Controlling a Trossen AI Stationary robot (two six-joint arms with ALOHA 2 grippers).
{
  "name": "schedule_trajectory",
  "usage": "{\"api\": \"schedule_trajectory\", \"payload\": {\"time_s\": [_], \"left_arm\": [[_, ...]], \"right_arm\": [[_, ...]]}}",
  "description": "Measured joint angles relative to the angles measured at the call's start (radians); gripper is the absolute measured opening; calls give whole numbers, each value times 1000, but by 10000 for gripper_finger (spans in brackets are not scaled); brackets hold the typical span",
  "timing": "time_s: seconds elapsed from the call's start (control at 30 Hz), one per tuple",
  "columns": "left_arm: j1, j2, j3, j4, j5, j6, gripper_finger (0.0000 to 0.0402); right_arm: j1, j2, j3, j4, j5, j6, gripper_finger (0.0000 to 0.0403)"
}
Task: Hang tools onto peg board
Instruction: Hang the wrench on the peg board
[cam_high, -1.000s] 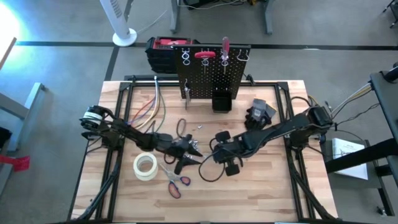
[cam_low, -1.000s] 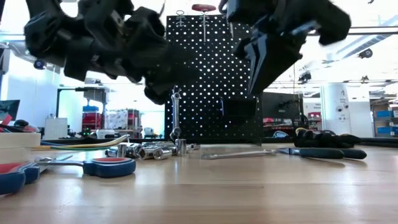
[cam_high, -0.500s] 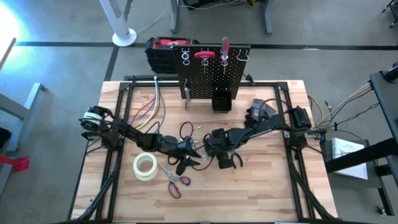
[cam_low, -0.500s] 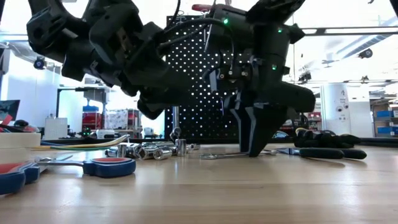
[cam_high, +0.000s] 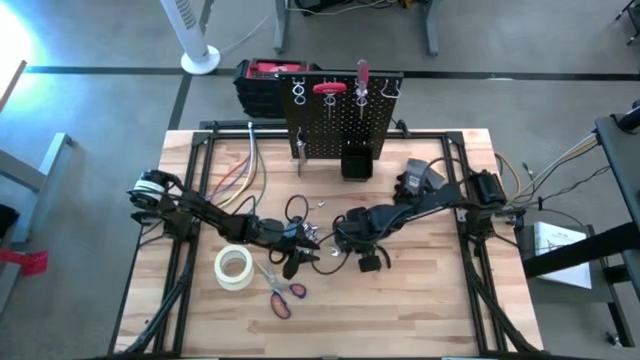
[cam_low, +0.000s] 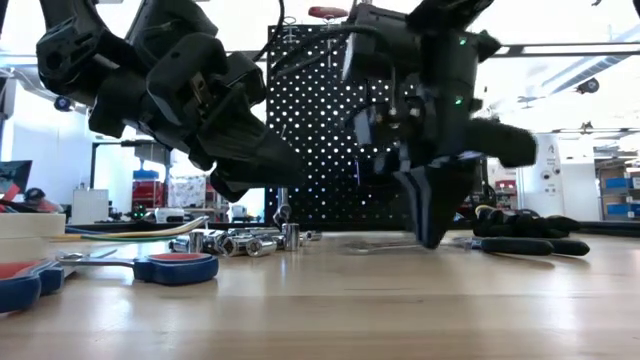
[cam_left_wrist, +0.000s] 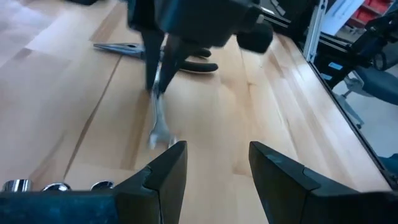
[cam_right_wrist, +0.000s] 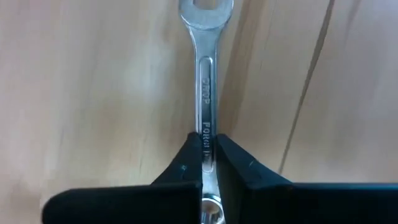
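1. Right gripper (cam_right_wrist: 209, 155) pinches wrench (cam_right_wrist: 206, 93) at desk (cam_high: 440, 300) centre; left gripper (cam_left_wrist: 213, 165) spread, empty, alongside.
2. Step: pickup. Next, likely lift to peg board (cam_high: 335, 125) at far edge, ring over hook.

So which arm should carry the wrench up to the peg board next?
The right one. The right gripper is shut on the wrench, its fingers pinching the shank. The left gripper hangs open and empty beside it. The peg board stands at the table's far edge.
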Motion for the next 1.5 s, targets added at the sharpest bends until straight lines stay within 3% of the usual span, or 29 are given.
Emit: {"api": "schedule_trajectory", "payload": {"time_s": [0.43, 0.77, 0.9, 1.17, 1.27, 1.37, 1.5], "left_arm": [[11, 1, 110, -4, 2, 115, 164], [10, 1, 261, -379, 2, 155, 164], [5, 1, 247, -361, -55, 122, 164], [5, 1, 188, -339, -96, 35, 164], [5, 1, 179, -335, -99, 18, 164], [5, 1, 169, -336, -100, 1, 164], [5, 1, 161, -336, -139, -35, 164]], "right_arm": [[78, -112, 20, 57, 96, -6, 2], [76, -112, 10, 52, 96, 110, 2], [69, -112, -51, 83, 80, 114, 36], [35, -112, -207, 275, 71, 174, 153], [24, -114, -244, 300, 62, 182, 172], [12, -117, -273, 323, 14, 208, 164], [11, -111, -289, 336, -22, 223, 108]]}}
